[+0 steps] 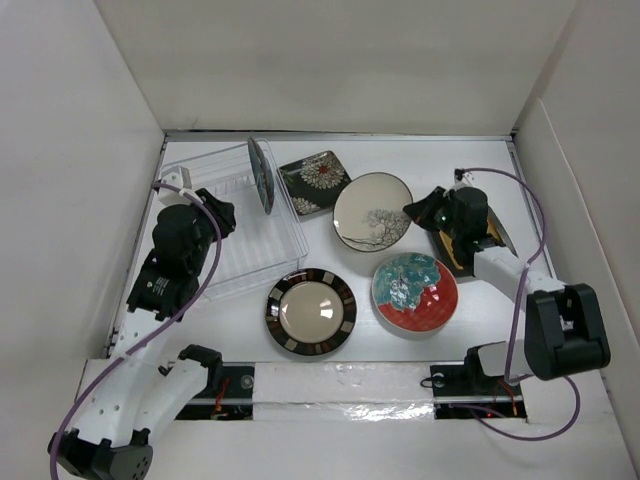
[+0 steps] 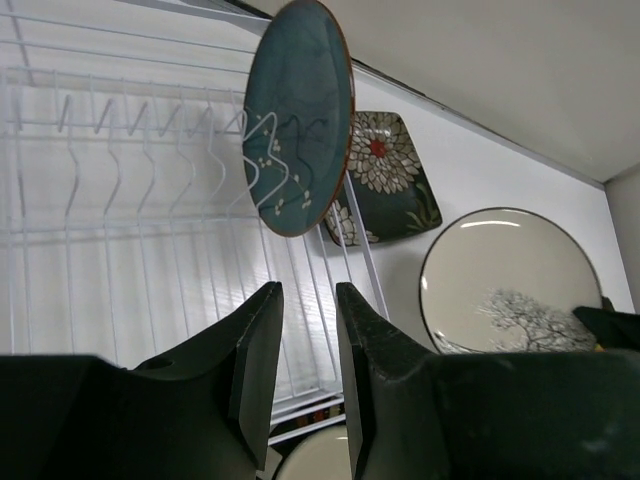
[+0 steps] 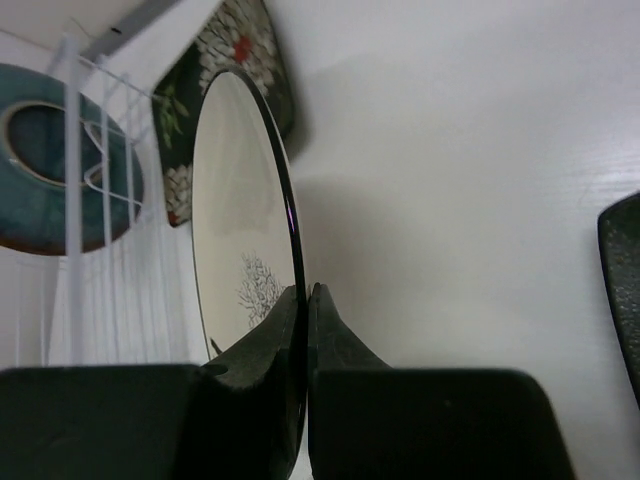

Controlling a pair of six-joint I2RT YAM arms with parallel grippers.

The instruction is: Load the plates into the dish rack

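The dish rack (image 1: 262,250) sits on the table's left, with the teal plate (image 1: 261,175) standing upright in its slots. Just beside it, the cream tree plate (image 1: 372,211) has the right gripper (image 3: 305,297) pinched on its rim; lifted or resting, hard to tell. The left gripper (image 2: 308,305) hovers over the rack, jaws slightly apart, empty.
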